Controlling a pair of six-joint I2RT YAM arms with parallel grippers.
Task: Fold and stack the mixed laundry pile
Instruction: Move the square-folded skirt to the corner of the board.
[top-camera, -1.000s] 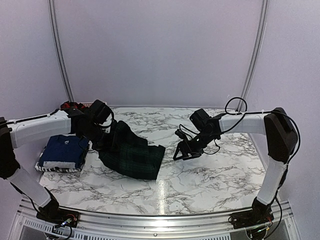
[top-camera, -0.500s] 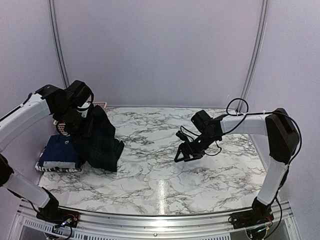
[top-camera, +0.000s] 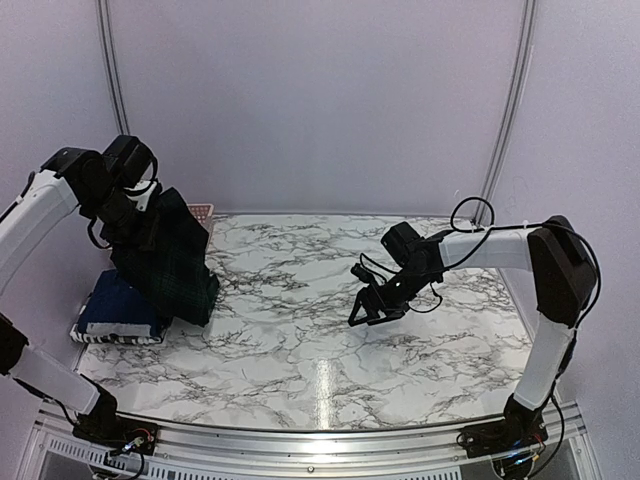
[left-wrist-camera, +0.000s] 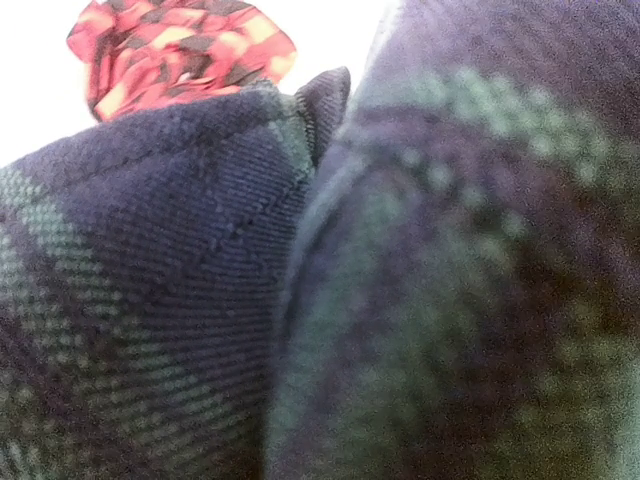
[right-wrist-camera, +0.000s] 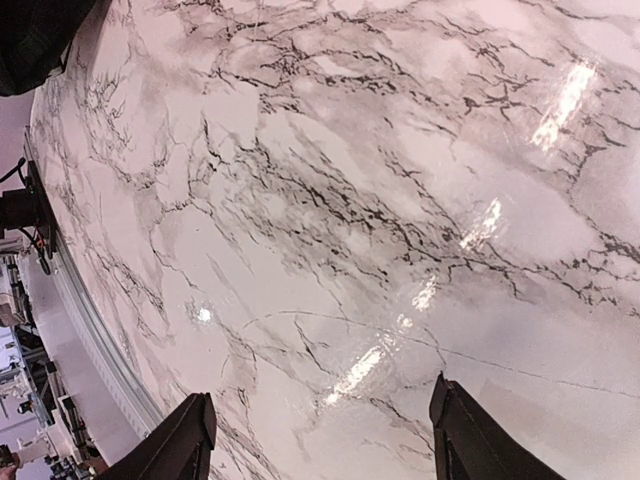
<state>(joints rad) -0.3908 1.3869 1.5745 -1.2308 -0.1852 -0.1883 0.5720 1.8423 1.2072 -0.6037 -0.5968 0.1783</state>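
My left gripper (top-camera: 135, 210) is raised at the far left and shut on the dark green plaid garment (top-camera: 168, 262). The garment hangs from it, its lower edge over the right side of a folded navy blue garment (top-camera: 112, 305). The navy one lies on a black-and-white striped one (top-camera: 100, 336). Plaid cloth (left-wrist-camera: 400, 280) fills the left wrist view and hides the fingers. Behind it shows the red-and-black checked shirt (left-wrist-camera: 180, 50). My right gripper (top-camera: 362, 312) (right-wrist-camera: 320, 440) hovers open over bare marble right of centre, nothing between its fingers (right-wrist-camera: 185, 440).
A pink lattice basket (top-camera: 200, 210) stands at the back left, partly behind the hanging plaid. The marble table (top-camera: 300, 340) ends in a metal rail along the near edge. White walls close in at the back, left and right.
The left arm has lifted the plaid garment off the table and swung it left and up over the folded stack. The right arm has barely moved.
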